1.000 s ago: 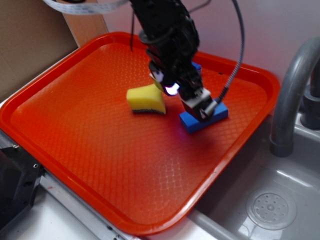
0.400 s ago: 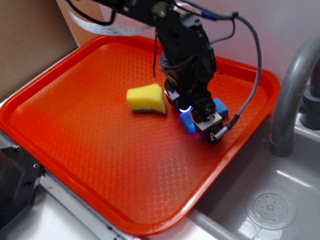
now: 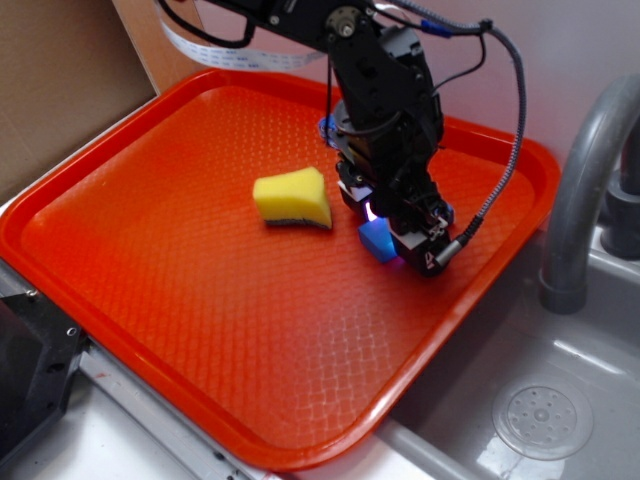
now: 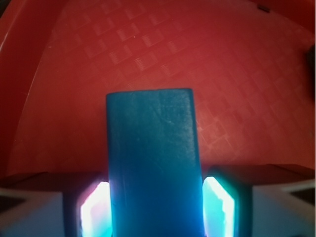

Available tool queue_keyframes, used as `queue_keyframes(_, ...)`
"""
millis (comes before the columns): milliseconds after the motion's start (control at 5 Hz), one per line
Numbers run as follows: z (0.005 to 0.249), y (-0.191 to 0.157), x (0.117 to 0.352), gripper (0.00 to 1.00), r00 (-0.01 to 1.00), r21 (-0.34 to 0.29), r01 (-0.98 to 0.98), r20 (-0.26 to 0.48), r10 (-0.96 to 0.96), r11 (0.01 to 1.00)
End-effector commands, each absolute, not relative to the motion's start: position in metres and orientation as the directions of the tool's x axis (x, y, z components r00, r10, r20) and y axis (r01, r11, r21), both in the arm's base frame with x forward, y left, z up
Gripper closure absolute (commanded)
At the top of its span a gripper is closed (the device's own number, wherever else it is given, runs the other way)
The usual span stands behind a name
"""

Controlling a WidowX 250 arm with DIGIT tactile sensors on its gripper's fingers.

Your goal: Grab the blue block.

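1. Your gripper (image 3: 400, 232) is down low on the red tray (image 3: 150, 300), with the black arm rising behind it.
2. The blue block (image 3: 377, 240) sits right at the gripper; you can see only its near end, the rest is hidden by the gripper body, so its grip cannot be judged here.
3. The yellow sponge (image 3: 292, 198) lies just beside the gripper, on its left in the picture, apart from the block.
4. A grey faucet (image 3: 580, 190) stands well off to the gripper's other side, over the sink (image 3: 540, 400).

One blue block (image 3: 376, 240); one yellow sponge (image 3: 292, 198); one orange tray (image 3: 150, 290); one robot arm ending in one claw (image 3: 405, 240); one grey faucet (image 3: 580, 180); one sink drain (image 3: 541, 417).
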State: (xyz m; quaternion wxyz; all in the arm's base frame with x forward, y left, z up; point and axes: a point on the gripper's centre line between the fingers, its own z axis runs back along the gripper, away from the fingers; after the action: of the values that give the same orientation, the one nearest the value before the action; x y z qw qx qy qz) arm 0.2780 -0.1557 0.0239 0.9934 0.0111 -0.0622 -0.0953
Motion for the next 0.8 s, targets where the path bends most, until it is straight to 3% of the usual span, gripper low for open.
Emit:
queue_keyframes(0,0.091,-0.13,0.256,1.0,0.995,0.135,-0.014,0.104,0.0,0.991)
queue_keyframes(200,0.139,-0.093,0.247,1.0,0.989,0.086,-0.088,0.123,0.077,0.992)
queue_keyframes(600,0.228,-0.037,0.21,1.0,0.97,0.05,-0.179,0.178,0.168,0.983)
